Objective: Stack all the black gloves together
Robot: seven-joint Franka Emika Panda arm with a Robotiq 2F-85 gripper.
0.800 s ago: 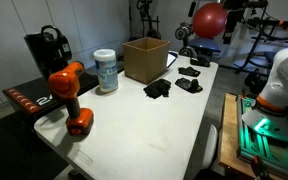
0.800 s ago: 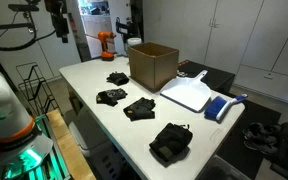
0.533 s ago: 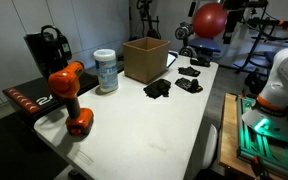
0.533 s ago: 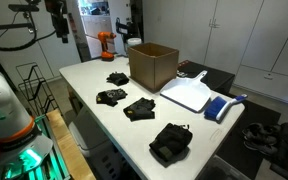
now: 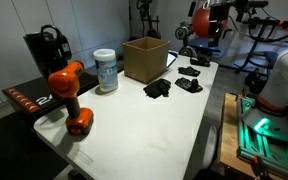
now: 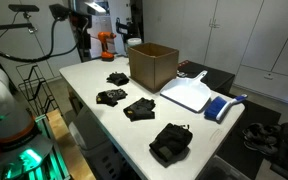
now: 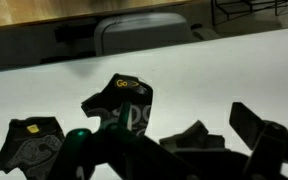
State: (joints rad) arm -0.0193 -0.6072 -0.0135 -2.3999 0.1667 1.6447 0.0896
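Observation:
Several black gloves lie apart on the white table (image 5: 154,125). In an exterior view they are the bunched glove (image 5: 157,89), a glove (image 5: 188,85), a glove (image 5: 191,72) and the far glove (image 5: 200,61). In an exterior view they are the bunched one (image 6: 171,142), then a glove (image 6: 140,108), a glove (image 6: 110,97) and a glove (image 6: 117,78). The wrist view shows a logo glove (image 7: 132,100), a glove (image 7: 29,140) and a glove (image 7: 199,133). My gripper (image 7: 184,126) hangs high above them, open and empty. The arm (image 5: 212,12) shows at the top of both exterior views.
A cardboard box (image 5: 144,58) stands at the table's back beside the gloves. An orange drill (image 5: 69,95), a wipes tub (image 5: 106,70) and a black machine (image 5: 46,48) stand at one end. A white dustpan (image 6: 189,95) and a blue item (image 6: 219,108) lie by the box.
The arm has moved lower at the top of both exterior views. The gloves have not moved.

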